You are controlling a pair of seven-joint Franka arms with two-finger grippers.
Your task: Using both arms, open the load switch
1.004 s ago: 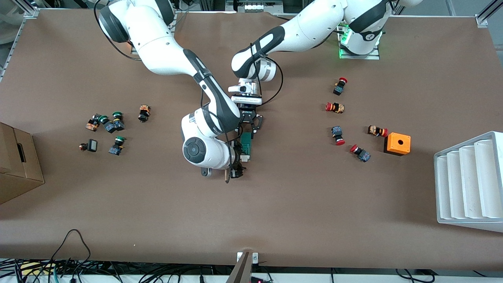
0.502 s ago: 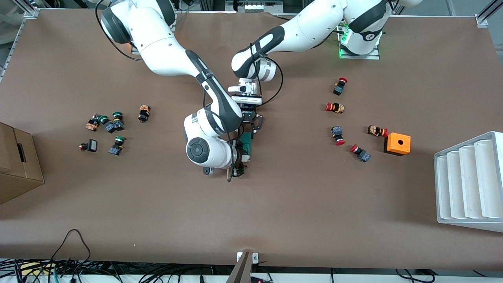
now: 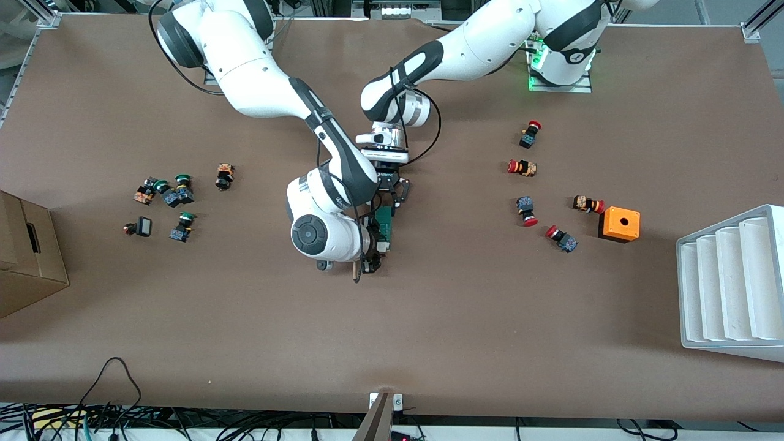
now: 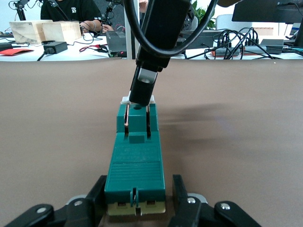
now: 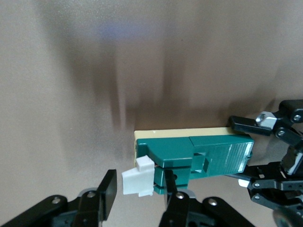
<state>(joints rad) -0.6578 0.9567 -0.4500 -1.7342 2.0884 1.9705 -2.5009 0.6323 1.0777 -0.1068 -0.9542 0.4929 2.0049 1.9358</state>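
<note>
The load switch lies mid-table, a dark-green block with its white piece at the end nearer the front camera. My left gripper is shut on the farther end of it, its fingers pressed against both sides of the green body. My right gripper is down at the white-piece end. It stands open with the white piece between its fingers and a gap on one side. One of its fingers shows at that end in the left wrist view.
Green-capped push buttons cluster toward the right arm's end, red-capped ones toward the left arm's end. An orange box with a hole and a white rack stand there too. A cardboard box sits at the table's edge.
My right gripper's fingers have drawn closer together around the white piece, and that arm has shifted slightly toward the switch. The left gripper and the switch have stayed still.
</note>
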